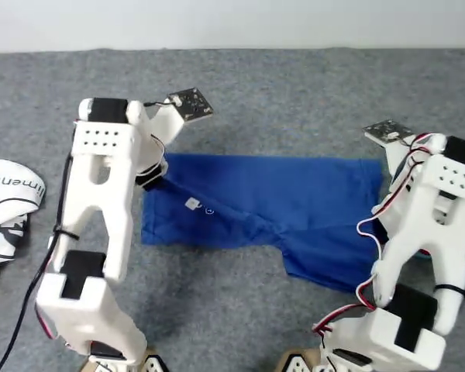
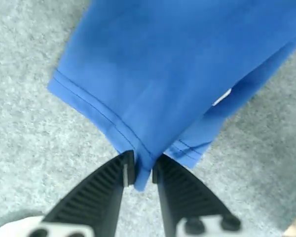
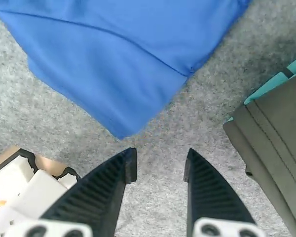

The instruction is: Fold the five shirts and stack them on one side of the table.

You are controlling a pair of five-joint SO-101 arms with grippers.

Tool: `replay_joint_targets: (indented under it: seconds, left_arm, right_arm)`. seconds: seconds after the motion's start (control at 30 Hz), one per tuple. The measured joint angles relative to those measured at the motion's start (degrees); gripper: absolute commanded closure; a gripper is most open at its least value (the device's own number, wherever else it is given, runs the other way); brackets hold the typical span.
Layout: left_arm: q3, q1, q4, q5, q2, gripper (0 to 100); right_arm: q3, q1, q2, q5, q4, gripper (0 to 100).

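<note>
The left gripper [image 2: 139, 174] pinches the blue cotton shirt [image 2: 172, 69] by its hem; the right gripper [image 3: 159, 170] hangs open just beside a corner. Best it bites there, then both carry evenly.

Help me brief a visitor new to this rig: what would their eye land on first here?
The blue fabric shirt spread across the middle of the grey table, with the left gripper shut on its hem. Next, the crumpled white printed shirt at the table's edge on the left arm's side, and the right gripper open over bare table beside the blue shirt's corner.
</note>
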Motion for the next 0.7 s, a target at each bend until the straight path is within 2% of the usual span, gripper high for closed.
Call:
replay_joint_targets:
  seconds: [0.27,0.47,0.7]
  left_arm:
    - [4.48,0.09,0.35,0.00,-8.88,87]
    - [4.48,0.09,0.44,0.00,-14.07,87]
    - [4.48,0.00,0.44,0.44,-18.02,87]
  right_arm:
    - [0.09,0.00,0.00,-0.09,0.00,83.2]
    - [2.37,0.00,0.00,-0.09,0.00,83.2]
    - [2.37,0.00,0.00,-5.01,0.00,83.2]
